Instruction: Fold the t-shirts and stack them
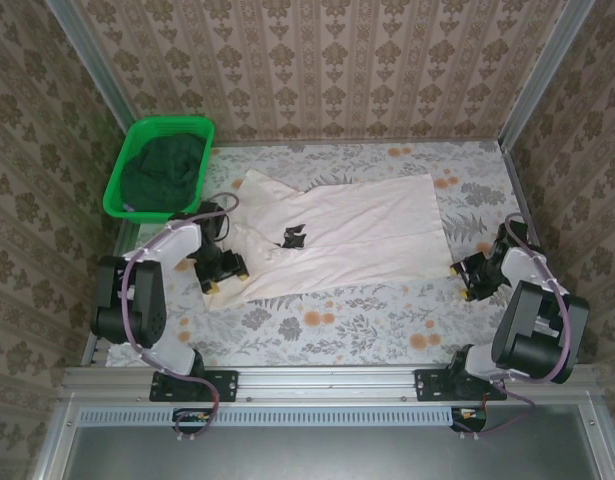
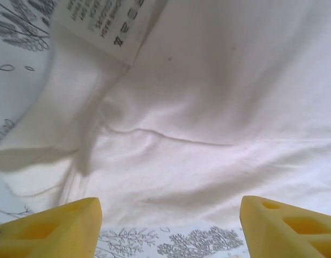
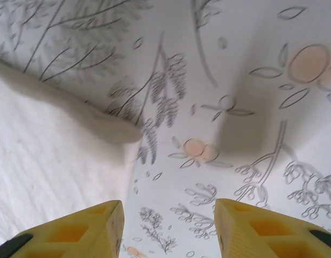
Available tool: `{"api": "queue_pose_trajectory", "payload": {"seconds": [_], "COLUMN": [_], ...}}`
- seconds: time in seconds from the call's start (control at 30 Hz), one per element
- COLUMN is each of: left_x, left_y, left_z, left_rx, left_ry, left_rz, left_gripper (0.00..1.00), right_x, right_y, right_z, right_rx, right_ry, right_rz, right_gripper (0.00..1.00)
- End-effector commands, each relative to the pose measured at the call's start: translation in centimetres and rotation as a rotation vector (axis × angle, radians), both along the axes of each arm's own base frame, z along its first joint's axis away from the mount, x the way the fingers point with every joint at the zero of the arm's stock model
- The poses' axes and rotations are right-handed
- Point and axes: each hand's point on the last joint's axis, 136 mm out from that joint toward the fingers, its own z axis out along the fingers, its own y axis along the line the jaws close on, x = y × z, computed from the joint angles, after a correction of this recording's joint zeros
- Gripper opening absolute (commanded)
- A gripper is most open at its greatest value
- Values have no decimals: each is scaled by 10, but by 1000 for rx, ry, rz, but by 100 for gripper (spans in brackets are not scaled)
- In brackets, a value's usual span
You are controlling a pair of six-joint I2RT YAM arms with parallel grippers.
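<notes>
Two soft t-shirts: one pale cream shirt point(image 1: 367, 225), creased, with a small black mark point(image 1: 292, 238), lies spread flat on the floral bench point(image 1: 387, 322). One dark green shirt point(image 1: 167, 168) sits crumpled in the plastic basket point(image 1: 115, 192) off the cream shirt's far-left corner. At its left hem the left fingers point(image 2: 63, 231) stand apart; off its right edge the right fingers point(image 3: 84, 232) do too, apparently empty.

Front strip of table point(image 1: 337, 320) between the arms lay bare, free to pass. Pale shirt point(image 1: 367, 225) covered the middle, flat and low. Green basket point(image 1: 115, 195) holding dark shirt point(image 1: 167, 170) blocked the far left corner. Walls point(image 1: 337, 70) closed in the back and sides. Left tool point(image 1: 225, 278) stood over pale shirt's left edge, right tool point(image 1: 460, 281) just beside its right corner.
</notes>
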Motion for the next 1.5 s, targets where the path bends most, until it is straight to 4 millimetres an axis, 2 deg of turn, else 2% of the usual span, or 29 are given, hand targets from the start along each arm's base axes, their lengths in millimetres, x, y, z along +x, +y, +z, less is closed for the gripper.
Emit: {"api": "queue_pose_trajectory", "payload": {"seconds": [0.0,0.27,0.47,0.6,0.87,1.0,1.1,1.13,1.3,1.47], "left_x": [-10,-38,-42,-48,-35,-25,-24,-25,-37,-56], "left_y": [12,10,8,19,35,38,44,47,56,56], "left_z": [17,-16,-33,-42,-52,-53,-54,-53,-48,-49], "left_rx": [21,-89,-113,-61,-21,-4,31,47,103,100], "left_ry": [0,85,93,101,77,62,69,72,83,109], "left_rz": [18,220,299,323,327,303,281,277,244,244], "left_gripper": [68,58,58,52,36,21,5,1,0,0], "right_x": [-4,19,25,27,32,30,23,20,-2,-28], "right_y": [2,2,-3,-1,-8,-12,-17,-18,-28,-34], "right_z": [-1,-8,-12,-21,-33,-36,-38,-38,-36,-34], "right_rx": [-34,-28,-52,-36,-63,-81,-104,-110,-146,-118], "right_ry": [11,33,44,64,87,111,161,173,223,229], "right_rz": [4,64,87,100,92,90,90,90,73,-16], "right_gripper": [50,46,42,38,21,10,0,0,0,0]}}
